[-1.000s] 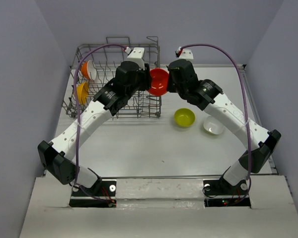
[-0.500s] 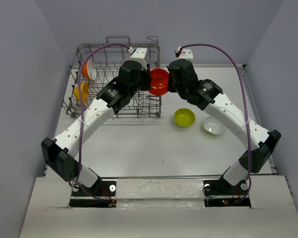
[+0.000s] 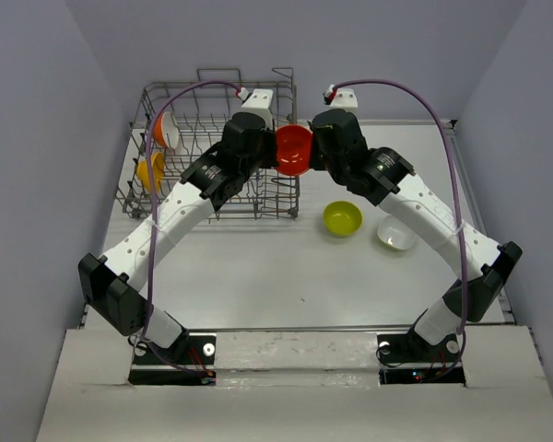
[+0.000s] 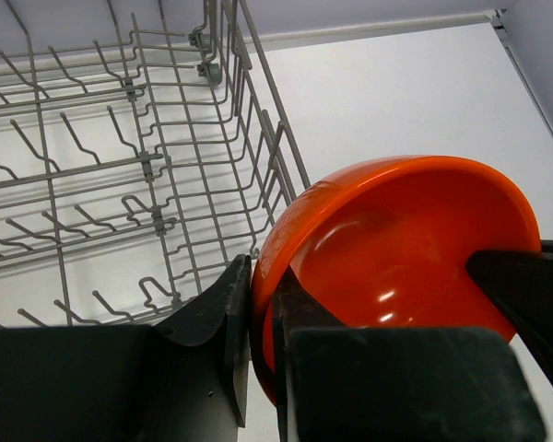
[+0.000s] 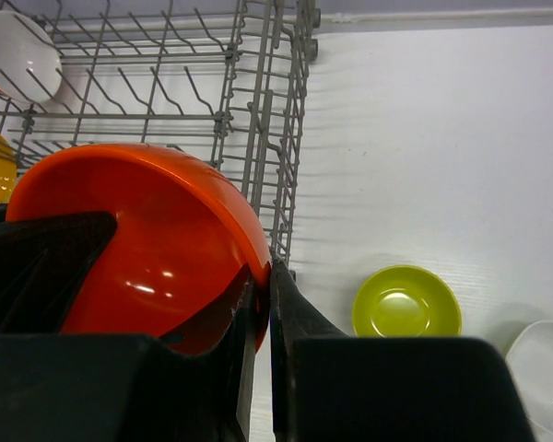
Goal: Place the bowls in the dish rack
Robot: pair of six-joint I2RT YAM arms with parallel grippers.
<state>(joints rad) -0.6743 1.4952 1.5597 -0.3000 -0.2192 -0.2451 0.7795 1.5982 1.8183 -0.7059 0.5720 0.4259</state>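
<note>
Handover: red-orange bowl [image 3: 294,150] at dish rack's [image 3: 189,115] right edge.
Left gripper [image 4: 261,276] and right gripper [image 5: 263,276] both clamp its rim; release right first.

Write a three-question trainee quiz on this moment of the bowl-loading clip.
1. True or false: the left pincer and the right pincer both grip the red bowl.
2. How many bowls sit in the rack?
3. Which bowl lies nearest the white bowl on the table? A green bowl; B yellow bowl; C red bowl.
Key: 1 true; 2 two; 3 A.
</note>
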